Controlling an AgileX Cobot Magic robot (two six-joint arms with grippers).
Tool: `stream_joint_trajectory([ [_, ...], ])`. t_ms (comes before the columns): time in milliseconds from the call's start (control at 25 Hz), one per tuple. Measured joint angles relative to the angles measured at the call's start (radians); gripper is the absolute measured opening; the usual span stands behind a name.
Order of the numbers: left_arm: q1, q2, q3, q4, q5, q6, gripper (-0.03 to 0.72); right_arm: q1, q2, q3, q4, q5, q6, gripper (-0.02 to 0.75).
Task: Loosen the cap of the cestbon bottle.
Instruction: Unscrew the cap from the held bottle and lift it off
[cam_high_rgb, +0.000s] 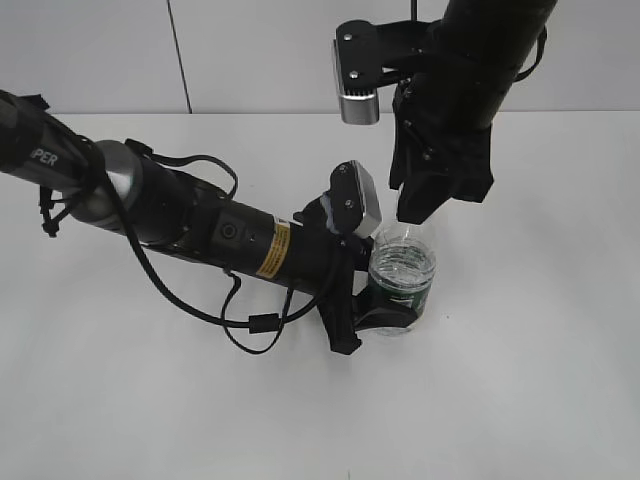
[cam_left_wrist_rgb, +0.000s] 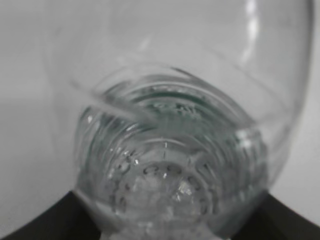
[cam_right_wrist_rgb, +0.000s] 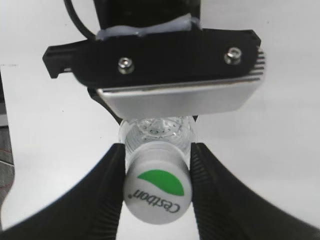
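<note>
The cestbon bottle, clear with a dark green label band, stands upright on the white table. My left gripper is shut on its body from the left. In the left wrist view the bottle fills the frame, with the dark finger edges in the lower corners. My right gripper comes down from above. In the right wrist view its two black fingers press both sides of the white cap with its green mark. The cap is hidden in the exterior view.
The left arm and its cables lie across the table from the left. The left wrist camera housing sits just left of the bottle top. A white wall stands behind the table.
</note>
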Motion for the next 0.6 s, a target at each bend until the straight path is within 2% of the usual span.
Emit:
stream_joint_trajectory([
  [200, 0.0, 0.0, 0.0, -0.001, 0.0, 0.0, 0.414, 0.0, 0.0, 0.0, 0.0, 0.003, -0.181, 0.305],
  [600, 0.0, 0.0, 0.0, -0.001, 0.0, 0.0, 0.414, 0.0, 0.0, 0.0, -0.001, 0.003, -0.221, 0.304],
])
